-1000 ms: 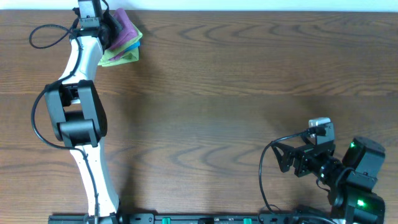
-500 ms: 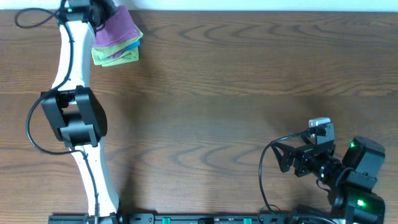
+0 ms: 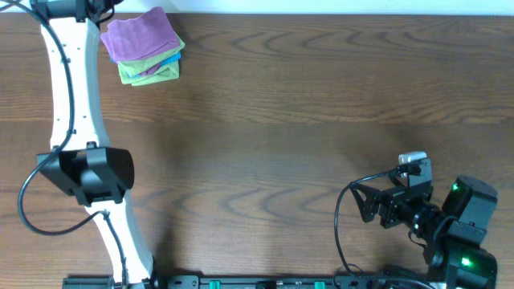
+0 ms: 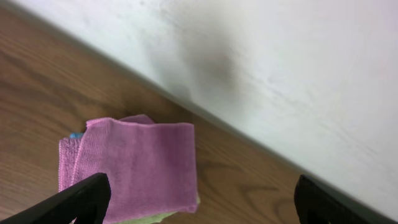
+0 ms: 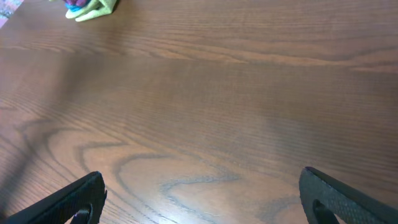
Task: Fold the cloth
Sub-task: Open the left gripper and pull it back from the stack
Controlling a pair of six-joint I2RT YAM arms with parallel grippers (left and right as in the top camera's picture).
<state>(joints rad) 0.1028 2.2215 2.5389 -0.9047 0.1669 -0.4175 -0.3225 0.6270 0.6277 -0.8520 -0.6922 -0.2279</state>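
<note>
Overhead, the folded cloth tops a stack on the desk; left pincer and right pincer both released, empty.

**Right gripper hangs spread over bare wooden table**

The right gripper hovers above the brown, grained table, its two dark fingers showing only at the lower left and lower right corners, set wide apart with nothing between them. Far off at the top left edge lies a crumpled lime-green cloth, cut off by the border, with a blue cloth touching it on its left side. A trace of purple above the blue is too small to make out.
</note>
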